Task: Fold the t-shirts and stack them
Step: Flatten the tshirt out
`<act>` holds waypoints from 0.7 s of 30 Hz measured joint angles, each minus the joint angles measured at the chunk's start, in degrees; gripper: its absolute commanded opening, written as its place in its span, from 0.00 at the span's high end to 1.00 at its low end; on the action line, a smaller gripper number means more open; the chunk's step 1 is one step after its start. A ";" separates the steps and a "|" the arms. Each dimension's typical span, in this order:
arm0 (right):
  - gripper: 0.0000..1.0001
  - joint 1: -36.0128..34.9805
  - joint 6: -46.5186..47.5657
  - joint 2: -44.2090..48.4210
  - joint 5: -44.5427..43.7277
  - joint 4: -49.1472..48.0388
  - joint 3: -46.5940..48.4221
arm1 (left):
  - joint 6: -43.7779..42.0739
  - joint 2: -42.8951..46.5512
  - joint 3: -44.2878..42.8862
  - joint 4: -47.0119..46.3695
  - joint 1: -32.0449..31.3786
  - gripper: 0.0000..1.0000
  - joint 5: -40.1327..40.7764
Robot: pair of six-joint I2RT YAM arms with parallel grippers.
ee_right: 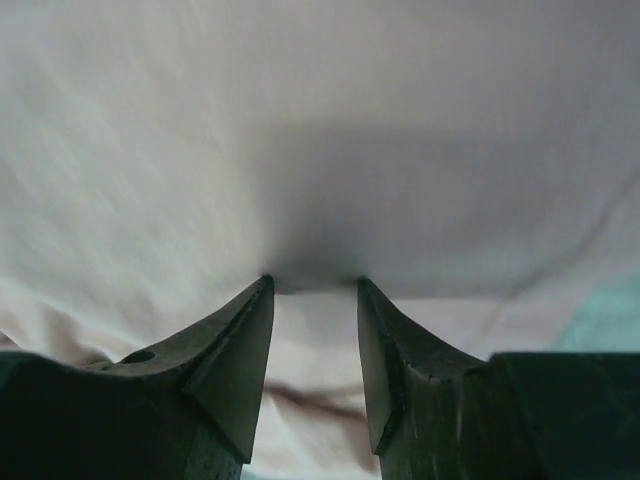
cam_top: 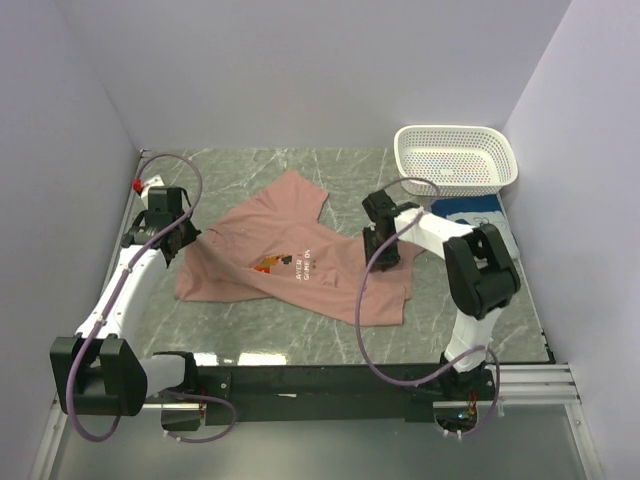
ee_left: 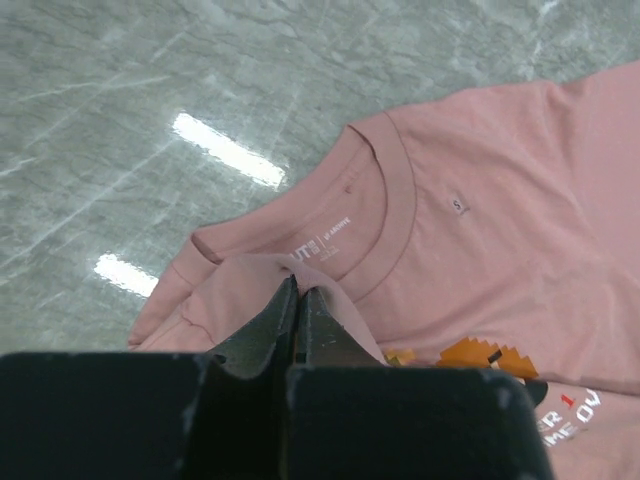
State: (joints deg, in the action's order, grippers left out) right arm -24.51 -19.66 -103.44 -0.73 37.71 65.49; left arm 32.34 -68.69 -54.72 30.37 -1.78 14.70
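Note:
The dusty-pink t-shirt [cam_top: 290, 250] lies crumpled across the middle of the table, print side up. My left gripper [cam_top: 188, 238] is at its left edge. In the left wrist view this gripper [ee_left: 300, 290] is shut on a raised fold of the pink t-shirt [ee_left: 480, 240] just below the collar. My right gripper [cam_top: 383, 245] rests on the shirt's right part. Its jaws [ee_right: 312, 282] stand open, tips down against the pale pink cloth [ee_right: 300, 150], which fills the right wrist view. The blue t-shirt [cam_top: 480, 210] lies folded at the far right, partly behind the right arm.
A white perforated basket [cam_top: 455, 158] stands at the back right, just behind the blue t-shirt. Grey walls close in the marble table [cam_top: 250, 170] on the left, back and right.

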 measured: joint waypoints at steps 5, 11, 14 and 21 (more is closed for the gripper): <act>0.53 1.57 0.39 -9.42 -0.04 0.13 12.74 | 0.02 1.57 1.09 -0.63 2.08 0.99 1.62; 0.46 5.60 0.68 -21.79 -1.44 -0.79 32.09 | 0.02 2.34 1.62 -1.09 5.27 0.99 1.86; 0.42 6.56 1.53 -22.18 -3.10 -1.57 34.16 | 0.02 2.34 1.95 -1.11 5.35 0.99 1.73; 0.42 3.26 4.04 -5.07 -4.50 -6.01 16.00 | 0.02 2.34 2.05 -1.27 5.46 0.99 1.55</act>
State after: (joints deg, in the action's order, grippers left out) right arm -21.26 -15.62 -108.51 -5.23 31.70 81.49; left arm 32.36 -66.35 -52.66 29.10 3.68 16.25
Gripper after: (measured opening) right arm 0.582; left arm 0.021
